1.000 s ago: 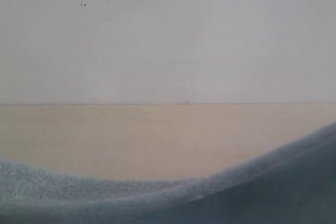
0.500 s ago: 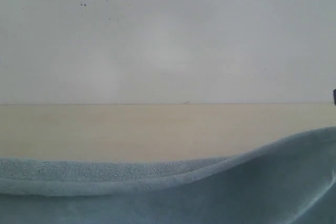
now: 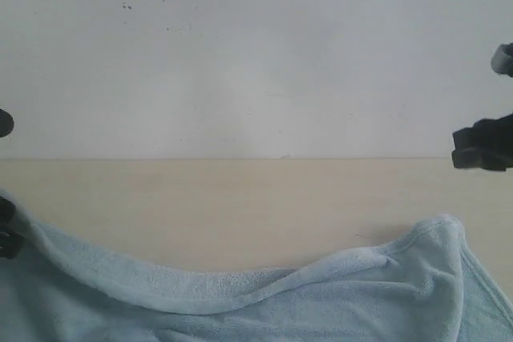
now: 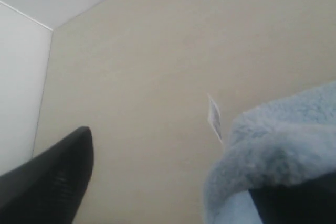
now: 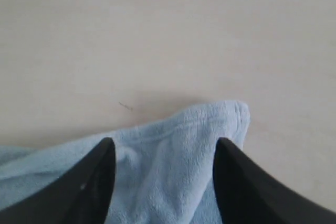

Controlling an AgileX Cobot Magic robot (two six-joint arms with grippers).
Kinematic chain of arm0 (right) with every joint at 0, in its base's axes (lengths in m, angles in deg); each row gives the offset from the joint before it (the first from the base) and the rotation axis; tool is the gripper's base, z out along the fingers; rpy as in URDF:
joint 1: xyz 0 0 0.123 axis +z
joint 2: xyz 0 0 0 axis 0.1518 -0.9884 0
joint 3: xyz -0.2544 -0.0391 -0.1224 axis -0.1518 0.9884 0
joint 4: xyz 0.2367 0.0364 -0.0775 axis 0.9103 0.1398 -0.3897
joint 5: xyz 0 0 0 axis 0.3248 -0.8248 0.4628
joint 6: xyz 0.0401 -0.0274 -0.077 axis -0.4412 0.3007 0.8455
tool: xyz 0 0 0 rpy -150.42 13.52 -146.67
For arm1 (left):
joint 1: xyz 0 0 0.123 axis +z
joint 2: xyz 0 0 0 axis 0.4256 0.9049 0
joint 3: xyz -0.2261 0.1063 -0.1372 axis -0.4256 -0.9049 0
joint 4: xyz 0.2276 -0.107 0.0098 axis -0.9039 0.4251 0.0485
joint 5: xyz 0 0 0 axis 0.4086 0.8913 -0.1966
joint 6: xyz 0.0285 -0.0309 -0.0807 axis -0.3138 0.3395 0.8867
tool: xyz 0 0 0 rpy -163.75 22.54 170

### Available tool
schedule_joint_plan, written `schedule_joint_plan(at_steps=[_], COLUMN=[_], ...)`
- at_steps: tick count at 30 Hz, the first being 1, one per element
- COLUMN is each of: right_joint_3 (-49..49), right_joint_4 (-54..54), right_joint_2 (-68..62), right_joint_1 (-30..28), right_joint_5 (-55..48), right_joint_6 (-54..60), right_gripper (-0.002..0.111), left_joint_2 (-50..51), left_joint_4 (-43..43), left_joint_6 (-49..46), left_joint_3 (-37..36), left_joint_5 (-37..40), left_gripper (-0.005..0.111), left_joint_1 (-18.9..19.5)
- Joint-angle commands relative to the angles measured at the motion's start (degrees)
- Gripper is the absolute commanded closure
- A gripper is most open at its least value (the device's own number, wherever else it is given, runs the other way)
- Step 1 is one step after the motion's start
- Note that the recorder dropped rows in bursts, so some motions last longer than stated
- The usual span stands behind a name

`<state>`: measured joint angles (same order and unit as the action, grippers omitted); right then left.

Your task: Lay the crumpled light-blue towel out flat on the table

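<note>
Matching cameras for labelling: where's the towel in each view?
Exterior: the towel runs along the bottom edge, its hemmed corner peaking at lower right.
Left wrist: a fluffy fold sits opposite the dark finger, with bare table between them.
Right wrist: the hemmed corner lies between and beyond the open fingers.
Shared landmark: the cream table, visible in all three.

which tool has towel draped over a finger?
The left tool: the towel lies over one of its fingers. The right tool hangs open above the towel's corner, clear of it.
</note>
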<state>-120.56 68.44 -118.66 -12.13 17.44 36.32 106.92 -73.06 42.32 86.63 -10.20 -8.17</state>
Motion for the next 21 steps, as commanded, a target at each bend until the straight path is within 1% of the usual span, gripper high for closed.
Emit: schedule_joint_plan(at_steps=[1,4,7,8,9,10,12,13,14,15,18,21], right_joint_3=[-0.62,-0.61,-0.61,-0.61,-0.61,-0.61,-0.61,-0.61,-0.61,-0.61,-0.61,-0.61], right_joint_4=[6.72,6.71,6.85,6.85,6.85,6.85,6.85,6.85,6.85,6.85,6.85,6.85], right_joint_2=[5.76,6.91,6.99,6.99,6.99,6.99,6.99,7.02,7.02,7.02,7.02,7.02], right_joint_1=[0.03,0.03,0.03,0.03,0.03,0.03,0.03,0.03,0.03,0.03,0.03,0.03], right_joint_5=[1.49,-1.75,-4.98,-6.52,-7.65,-8.83,-10.23,-10.64,-10.93,-11.04,-11.37,-12.63], right_joint_6=[4.72,2.97,1.78,1.78,1.78,1.78,1.78,1.78,1.78,1.78,1.88,3.58], right_gripper=[0.063,0.063,0.063,0.063,0.063,0.063,0.063,0.063,0.063,0.063,0.063,0.071], left_joint_2=[-1.80,-3.24,-3.67,-3.35,-2.95,-1.90,-0.10,1.26,2.41,2.70,2.70,2.70], left_joint_4=[-1.06,-6.72,-13.75,-14.20,-13.17,-9.98,0.00,6.88,13.37,17.11,20.87,22.83], left_joint_6=[1.87,2.00,4.34,4.34,4.34,2.62,-2.63,-6.94,-13.64,-16.52,-21.01,-23.03], left_joint_3=[0.91,0.91,1.13,1.28,1.42,1.95,2.88,3.06,3.06,3.06,3.37,4.38], left_joint_5=[2.88,5.61,6.84,5.86,4.35,2.90,-0.10,-2.43,-5.25,-6.81,-8.58,-6.77], left_gripper=[0.036,0.047,0.065,0.073,0.078,0.083,0.081,0.077,0.069,0.064,0.054,0.052], left_joint_1=[0.15,0.15,1.13,2.29,3.52,5.52,8.76,10.39,12.07,12.29,12.43,12.43])
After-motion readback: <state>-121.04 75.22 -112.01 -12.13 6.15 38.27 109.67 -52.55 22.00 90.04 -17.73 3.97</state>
